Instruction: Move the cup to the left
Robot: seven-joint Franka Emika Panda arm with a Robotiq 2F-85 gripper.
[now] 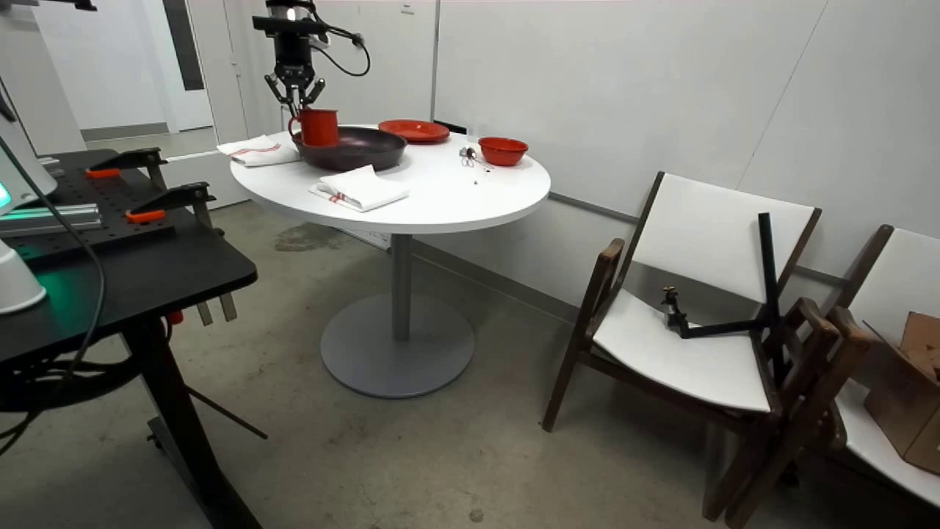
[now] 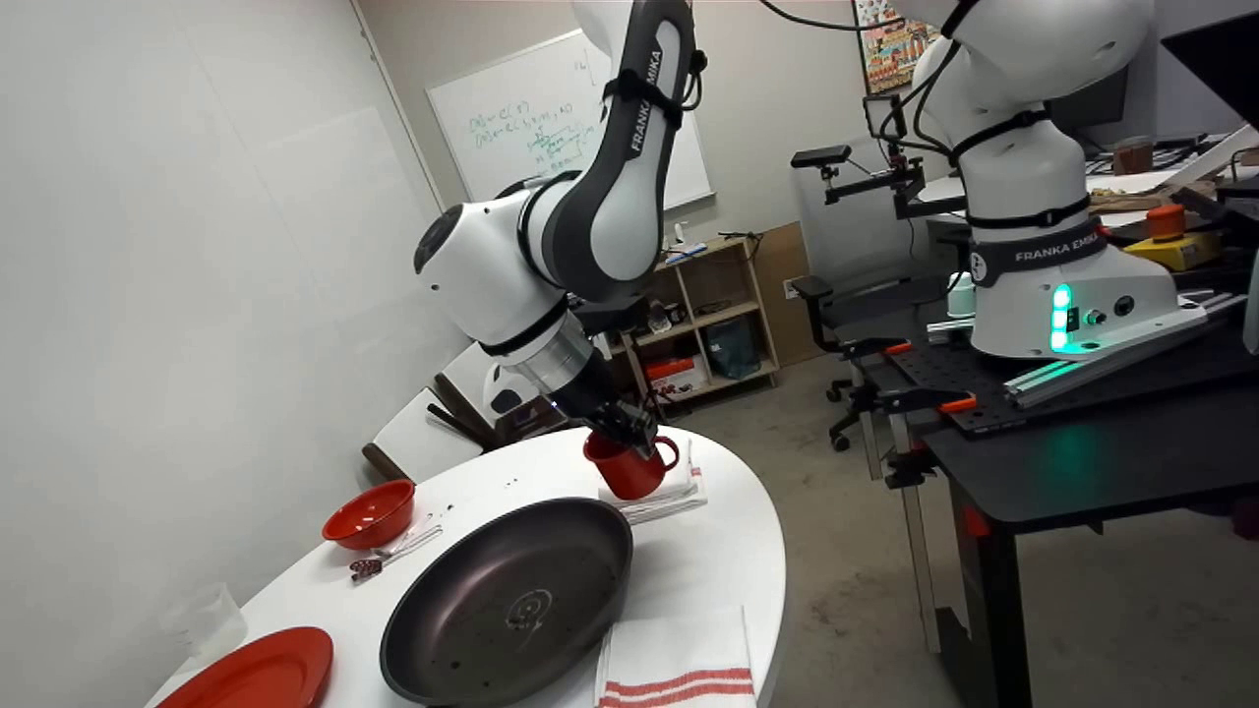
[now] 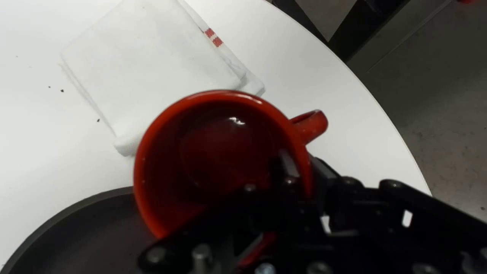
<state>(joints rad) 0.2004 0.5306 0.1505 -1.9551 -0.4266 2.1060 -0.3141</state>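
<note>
The cup, a small red mug with a side handle, shows in both exterior views (image 1: 319, 128) (image 2: 629, 477) and fills the middle of the wrist view (image 3: 220, 148). My gripper (image 1: 295, 110) is shut on the cup's wall, one finger inside and one outside, close to the handle. The grip also shows in an exterior view (image 2: 644, 444) and in the wrist view (image 3: 300, 156). The cup hangs above the white round table (image 1: 455, 202), beside the black pan's rim and partly over a folded towel. Its inside looks empty.
A large black pan (image 2: 511, 610) lies beside the cup. Folded white towels (image 1: 360, 189) (image 1: 257, 152) flank the pan. A red plate (image 1: 415, 130), a red bowl (image 1: 503, 151) and small utensils (image 2: 398, 554) are further along. The table's edge (image 3: 380, 110) is near the cup's handle side.
</note>
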